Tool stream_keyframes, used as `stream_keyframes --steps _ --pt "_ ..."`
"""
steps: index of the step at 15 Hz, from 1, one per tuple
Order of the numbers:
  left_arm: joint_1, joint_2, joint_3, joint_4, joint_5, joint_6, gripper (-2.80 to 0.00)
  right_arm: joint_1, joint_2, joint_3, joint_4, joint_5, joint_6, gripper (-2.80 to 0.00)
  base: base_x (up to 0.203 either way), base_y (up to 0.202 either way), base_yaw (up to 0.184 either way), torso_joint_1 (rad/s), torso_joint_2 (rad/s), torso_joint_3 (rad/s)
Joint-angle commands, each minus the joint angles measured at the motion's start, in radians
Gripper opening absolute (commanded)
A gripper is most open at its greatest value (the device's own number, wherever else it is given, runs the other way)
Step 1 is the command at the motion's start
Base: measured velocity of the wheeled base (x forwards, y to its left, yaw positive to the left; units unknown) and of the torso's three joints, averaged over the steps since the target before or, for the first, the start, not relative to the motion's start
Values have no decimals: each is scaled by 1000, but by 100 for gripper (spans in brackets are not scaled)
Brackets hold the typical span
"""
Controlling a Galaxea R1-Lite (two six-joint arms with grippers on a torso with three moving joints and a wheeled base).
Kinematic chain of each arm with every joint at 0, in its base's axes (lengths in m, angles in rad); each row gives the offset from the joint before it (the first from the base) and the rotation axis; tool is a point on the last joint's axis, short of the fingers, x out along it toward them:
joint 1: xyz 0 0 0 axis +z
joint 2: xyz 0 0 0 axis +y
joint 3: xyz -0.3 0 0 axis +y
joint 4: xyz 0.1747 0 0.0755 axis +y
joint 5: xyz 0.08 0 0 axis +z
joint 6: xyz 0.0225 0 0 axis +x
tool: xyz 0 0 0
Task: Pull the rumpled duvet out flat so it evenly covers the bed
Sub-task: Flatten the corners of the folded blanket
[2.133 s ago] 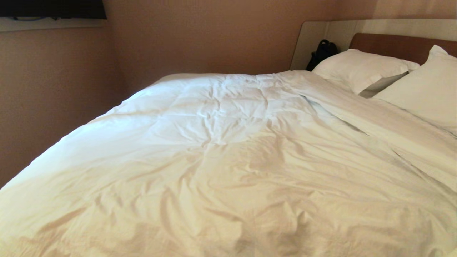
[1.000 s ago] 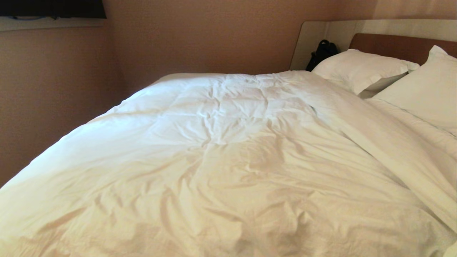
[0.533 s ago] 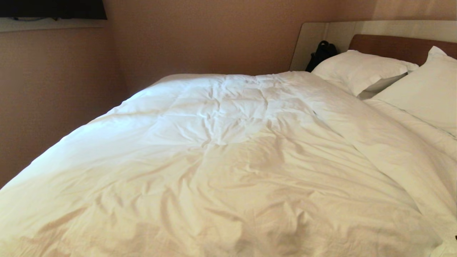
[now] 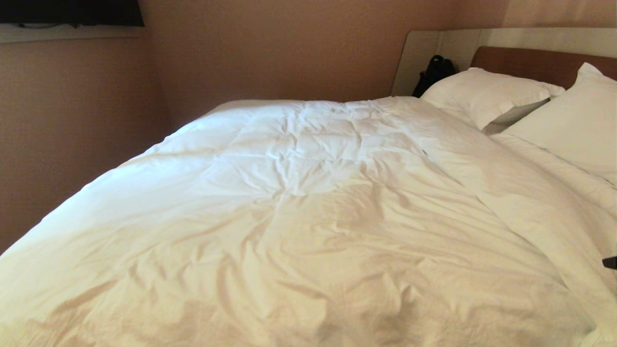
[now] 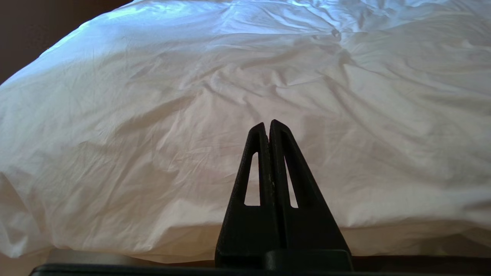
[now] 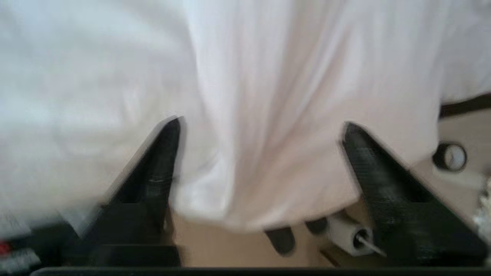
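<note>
- Head view shows the duvet (image 4: 308, 207) spread over most of the bed (image 4: 544, 62), still creased across the middle, with a long ridge running along the side toward the pillows (image 4: 487, 94).
- Right gripper (image 6: 261, 126) sits at the hanging edge of the duvet on the robot's right side, its jaws spread wide with loose fabric between them but not pinched; only a dark sliver of it shows at the right border of the head view.
- Left gripper (image 5: 270, 124) is parked low by the near edge of the bed, jaws pressed together and holding nothing.
- Risk, as I judge it: with the jaws apart, the draped edge can slump back and leave the ridge and the uneven overhang on that side.
- A further pull at this one corner could drag the cover askew, baring the far side by the wall (image 4: 87, 130).
- If the jaws close on too thick a fold, they may grab bunched fabric and deepen the creases rather than flatten them.
- Small items lie on the floor (image 6: 460, 126) under the hanging edge, among them a round object (image 6: 449, 156) and a white part (image 6: 347, 234); a low reach could knock them.
- A dark bag (image 4: 434, 72) stands beside the headboard, well apart from the work.
</note>
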Motion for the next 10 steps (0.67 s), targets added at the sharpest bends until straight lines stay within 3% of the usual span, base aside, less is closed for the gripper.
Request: stream_keyframes --steps 1,5,10 --pt "0 1 0 0 0 -1 -280 9 77 -47 -2 -1 209 -280 0 0 0 0 0 0" --pt "0 0 0 0 0 -1 -280 44 165 -46 -65 -3 440 -280 0 0 0 0 0 0" --pt "0 1 0 0 0 -1 -280 45 281 -18 -161 -35 562 -280 0 0 0 0 0 0"
